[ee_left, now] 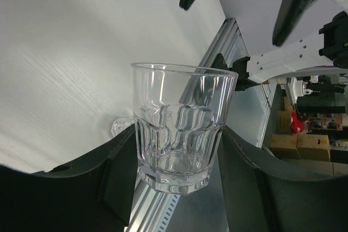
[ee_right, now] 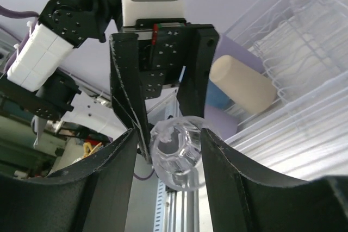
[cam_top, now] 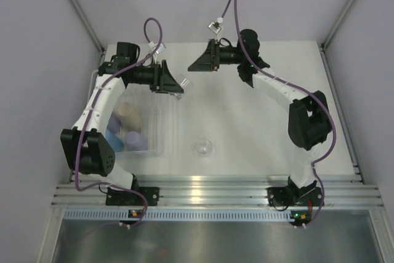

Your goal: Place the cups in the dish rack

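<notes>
My left gripper [cam_top: 174, 85] is shut on a clear cup [cam_top: 183, 83], which it holds above the table just right of the dish rack [cam_top: 162, 121]. In the left wrist view the cup [ee_left: 182, 123] sits upright between my fingers. My right gripper [cam_top: 198, 63] hangs open a little behind and to the right of this cup, pointing at it and apart from it. In the right wrist view its fingers frame the held cup [ee_right: 176, 156] without touching. The rack holds a beige cup [cam_top: 129, 112], a blue cup [cam_top: 114, 137] and two lavender cups [cam_top: 136, 140]. A second clear cup [cam_top: 203, 147] stands on the table.
The white table [cam_top: 258, 121] ends in a metal rail [cam_top: 203, 192] at the near edge. Grey walls close in the back and both sides. Purple cables loop over both arms.
</notes>
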`<action>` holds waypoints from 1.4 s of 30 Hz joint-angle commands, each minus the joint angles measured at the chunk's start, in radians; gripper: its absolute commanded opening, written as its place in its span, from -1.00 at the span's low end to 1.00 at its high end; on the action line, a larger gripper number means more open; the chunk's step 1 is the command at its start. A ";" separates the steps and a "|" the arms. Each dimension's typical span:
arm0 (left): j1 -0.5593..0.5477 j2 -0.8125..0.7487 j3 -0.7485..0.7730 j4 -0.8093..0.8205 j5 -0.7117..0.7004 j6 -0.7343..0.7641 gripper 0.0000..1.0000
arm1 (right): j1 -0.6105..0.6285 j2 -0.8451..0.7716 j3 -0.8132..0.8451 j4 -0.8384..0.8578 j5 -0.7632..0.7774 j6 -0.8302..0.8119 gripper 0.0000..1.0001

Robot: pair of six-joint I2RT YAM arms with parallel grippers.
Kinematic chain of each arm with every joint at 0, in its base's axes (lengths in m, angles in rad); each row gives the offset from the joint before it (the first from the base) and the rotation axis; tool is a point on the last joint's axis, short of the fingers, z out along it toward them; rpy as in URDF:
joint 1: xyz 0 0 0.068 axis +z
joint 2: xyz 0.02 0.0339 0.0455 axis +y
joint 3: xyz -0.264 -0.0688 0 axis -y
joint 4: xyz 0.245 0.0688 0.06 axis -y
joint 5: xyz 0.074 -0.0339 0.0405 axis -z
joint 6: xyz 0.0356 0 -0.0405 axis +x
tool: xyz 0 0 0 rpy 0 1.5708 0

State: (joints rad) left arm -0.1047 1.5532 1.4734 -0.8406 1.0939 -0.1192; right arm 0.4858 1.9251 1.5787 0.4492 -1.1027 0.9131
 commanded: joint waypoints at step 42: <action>-0.039 -0.082 -0.067 0.196 -0.198 -0.085 -0.21 | 0.065 -0.140 -0.197 0.000 0.139 -0.109 -1.00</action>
State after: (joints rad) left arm -0.1459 1.5574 1.4403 -0.8040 0.9634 -0.1394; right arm 0.5407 1.8580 1.3815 0.4725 -1.0443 0.8646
